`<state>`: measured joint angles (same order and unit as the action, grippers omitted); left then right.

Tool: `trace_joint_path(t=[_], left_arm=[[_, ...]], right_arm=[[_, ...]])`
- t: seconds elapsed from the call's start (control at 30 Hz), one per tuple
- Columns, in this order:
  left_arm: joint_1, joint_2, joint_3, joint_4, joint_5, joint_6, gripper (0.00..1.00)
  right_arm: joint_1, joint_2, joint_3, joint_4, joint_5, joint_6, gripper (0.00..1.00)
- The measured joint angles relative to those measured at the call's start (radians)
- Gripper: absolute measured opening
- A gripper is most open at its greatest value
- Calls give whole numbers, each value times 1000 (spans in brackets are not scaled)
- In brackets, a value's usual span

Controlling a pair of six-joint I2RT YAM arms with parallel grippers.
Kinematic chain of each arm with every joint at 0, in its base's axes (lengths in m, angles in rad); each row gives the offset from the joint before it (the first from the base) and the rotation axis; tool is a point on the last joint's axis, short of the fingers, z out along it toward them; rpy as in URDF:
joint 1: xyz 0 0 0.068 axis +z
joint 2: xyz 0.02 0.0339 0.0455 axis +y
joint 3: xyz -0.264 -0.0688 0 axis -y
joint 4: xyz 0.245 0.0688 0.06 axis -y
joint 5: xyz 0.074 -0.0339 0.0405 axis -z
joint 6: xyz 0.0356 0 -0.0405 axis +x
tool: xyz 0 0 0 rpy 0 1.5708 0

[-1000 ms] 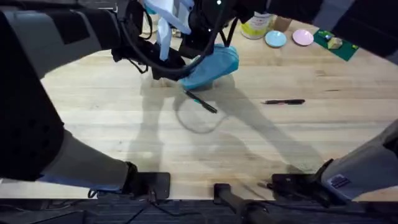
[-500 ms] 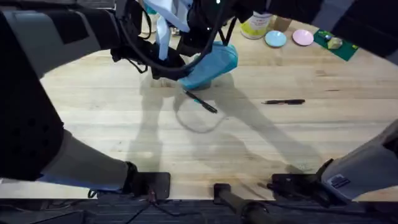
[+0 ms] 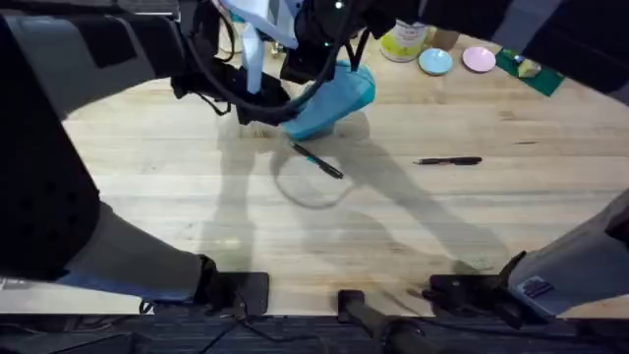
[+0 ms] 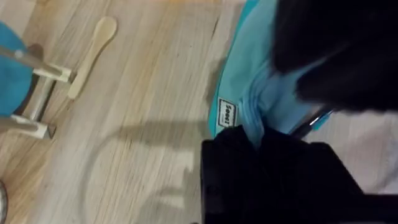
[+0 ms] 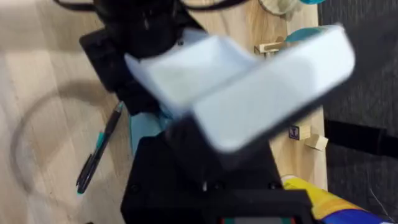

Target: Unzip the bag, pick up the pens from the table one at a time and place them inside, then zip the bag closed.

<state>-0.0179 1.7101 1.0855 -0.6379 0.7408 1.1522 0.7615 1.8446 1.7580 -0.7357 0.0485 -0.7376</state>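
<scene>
Both arms reach to the far side of the worktop (image 3: pixel 177 197) and meet over the bag (image 3: pixel 332 102), crowding it from above so that much of the pouch is hidden under dark links and cables. The left end effector (image 3: pixel 257 110) sits at the bag's left end; in the left wrist view its black fingers (image 4: pixel 261 165) press into the turquoise fabric beside a small label, apparently clamped on the bag, though the fingertips are buried in the cloth. The right end effector (image 3: pixel 316 61) hangs over the bag's far right part, and whether it is open or closed cannot be told.

The bag's long axis runs diagonally, its nearer end towards the left end effector and its far end rising to the right.

Just in front of the left end effector lies one of the pens (image 3: pixel 316 160), slanting from upper left to lower right, with a teal tip visible in the right wrist view. The second pen (image 3: pixel 448 160) lies well apart to the right, nearly crosswise.

Beyond the right end effector stand a yellow tub (image 3: pixel 405 41), a blue plate (image 3: pixel 435 61), a pink plate (image 3: pixel 479 59) and a green mat (image 3: pixel 531 69). A wooden spoon (image 4: pixel 91 56) rests beside the bag.
</scene>
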Motion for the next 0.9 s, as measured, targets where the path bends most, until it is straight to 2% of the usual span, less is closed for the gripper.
trace_joint_path(t=[0.27,0.43,0.57,0.8,0.9], left_arm=[[97,7,0,21,89,1,42],[141,7,0,42,159,4,42],[158,7,0,44,187,4,42],[160,7,0,44,203,4,42],[160,7,0,44,212,4,42]], right_arm=[[1,0,0,0,11,0,32],[-1,0,0,0,12,0,33],[-1,0,0,9,12,0,33],[-1,0,0,18,12,0,33],[-1,0,0,23,9,0,118]])
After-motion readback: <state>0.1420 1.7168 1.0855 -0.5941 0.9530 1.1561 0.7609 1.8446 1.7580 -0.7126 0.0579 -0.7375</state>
